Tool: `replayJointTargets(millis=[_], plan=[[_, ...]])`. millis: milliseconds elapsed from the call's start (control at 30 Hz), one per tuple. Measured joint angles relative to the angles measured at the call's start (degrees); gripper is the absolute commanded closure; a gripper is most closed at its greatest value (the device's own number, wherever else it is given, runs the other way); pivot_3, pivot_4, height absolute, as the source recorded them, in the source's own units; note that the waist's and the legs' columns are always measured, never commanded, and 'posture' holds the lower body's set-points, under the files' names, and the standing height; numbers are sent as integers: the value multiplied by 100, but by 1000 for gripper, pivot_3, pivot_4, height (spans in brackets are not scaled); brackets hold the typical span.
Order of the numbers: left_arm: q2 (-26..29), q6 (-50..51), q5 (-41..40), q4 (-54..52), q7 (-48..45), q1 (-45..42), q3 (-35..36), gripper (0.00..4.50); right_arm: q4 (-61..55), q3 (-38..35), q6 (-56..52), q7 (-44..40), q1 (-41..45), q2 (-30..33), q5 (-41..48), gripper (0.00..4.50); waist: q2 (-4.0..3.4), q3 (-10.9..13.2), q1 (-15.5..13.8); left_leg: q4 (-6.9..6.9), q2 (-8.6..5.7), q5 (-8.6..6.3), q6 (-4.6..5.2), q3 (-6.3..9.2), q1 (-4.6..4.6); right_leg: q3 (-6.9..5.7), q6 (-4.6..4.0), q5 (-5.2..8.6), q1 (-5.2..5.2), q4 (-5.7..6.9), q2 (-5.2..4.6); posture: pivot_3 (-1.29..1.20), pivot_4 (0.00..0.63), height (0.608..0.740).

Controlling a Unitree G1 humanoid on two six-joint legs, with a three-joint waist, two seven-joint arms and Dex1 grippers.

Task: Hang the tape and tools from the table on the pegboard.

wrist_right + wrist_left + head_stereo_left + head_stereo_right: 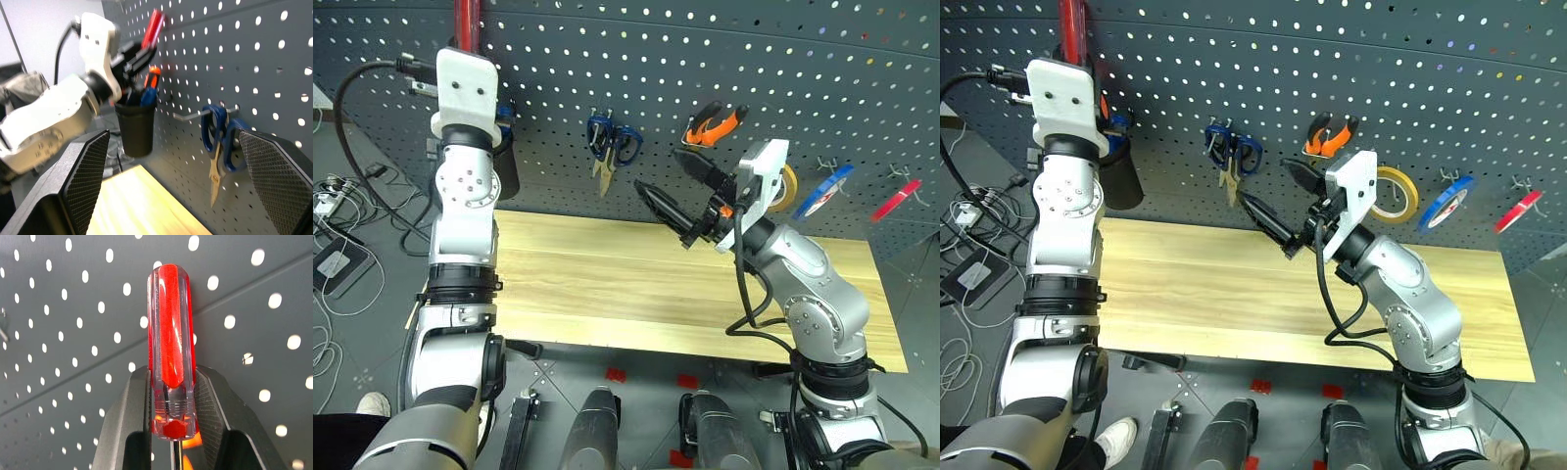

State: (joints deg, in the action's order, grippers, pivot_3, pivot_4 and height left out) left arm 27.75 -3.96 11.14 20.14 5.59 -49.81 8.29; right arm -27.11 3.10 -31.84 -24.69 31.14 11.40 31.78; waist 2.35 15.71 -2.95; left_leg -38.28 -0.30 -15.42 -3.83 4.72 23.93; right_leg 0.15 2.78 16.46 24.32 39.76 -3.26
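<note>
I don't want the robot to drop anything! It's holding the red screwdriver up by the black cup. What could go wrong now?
1. The left jaws grip the clear red-handle screwdriver only near the handle's lower end, so it might tip or slip out.
2. The black cup on the dark grey pegboard already holds other tools, so the screwdriver could bump them going in.
3. The open right gripper hovers near the hanging blue-handled scissors and might knock them.

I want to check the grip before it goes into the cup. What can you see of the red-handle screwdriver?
The red-handle screwdriver has a clear plastic handle with a red core, fluted sides and a rounded end. The left gripper is shut on the handle's lower end, one finger on each side. A thin metal shaft runs down between the fingers. It is held upright before the pegboard, above the black cup.
</note>
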Motion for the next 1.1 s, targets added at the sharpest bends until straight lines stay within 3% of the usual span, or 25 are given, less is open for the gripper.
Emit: replayJointTargets(millis=[400, 467, 800, 1100], plan=[[-2, 128, -5, -120, -3, 86, 0, 3609, -52, -10, -48, 127, 182, 1, 100, 0, 12, -16, -7, -18, -2, 0, 0, 2, 1, -4, 0, 0, -1, 15, -2, 182, 188, 740], [-2, 143, -10, -148, -4, 91, 0, 2875, -52, -3, -48, 123, 149, 11, 97, 0, 12, -17, -8, -21, -2, 0, 1, 3, 2, -5, 0, 0, -1, 15, -2, 184, 189, 740], [-1, 257, -21, -226, -8, 92, 1, 31, -39, 34, -14, 93, 127, 94, 75, 0, 12, -33, -9, -32, -2, -1, 2, 3, 3, -4, 0, 0, -2, 19, -2, 195, 195, 740], [3, 341, -27, -367, -13, 117, 4, 31, 6, 48, 51, 33, -33, 111, 15, 0, 12, -34, -13, -39, -3, -2, 3, 4, 4, -4, 0, 0, -4, 20, -2, 198, 197, 740]])
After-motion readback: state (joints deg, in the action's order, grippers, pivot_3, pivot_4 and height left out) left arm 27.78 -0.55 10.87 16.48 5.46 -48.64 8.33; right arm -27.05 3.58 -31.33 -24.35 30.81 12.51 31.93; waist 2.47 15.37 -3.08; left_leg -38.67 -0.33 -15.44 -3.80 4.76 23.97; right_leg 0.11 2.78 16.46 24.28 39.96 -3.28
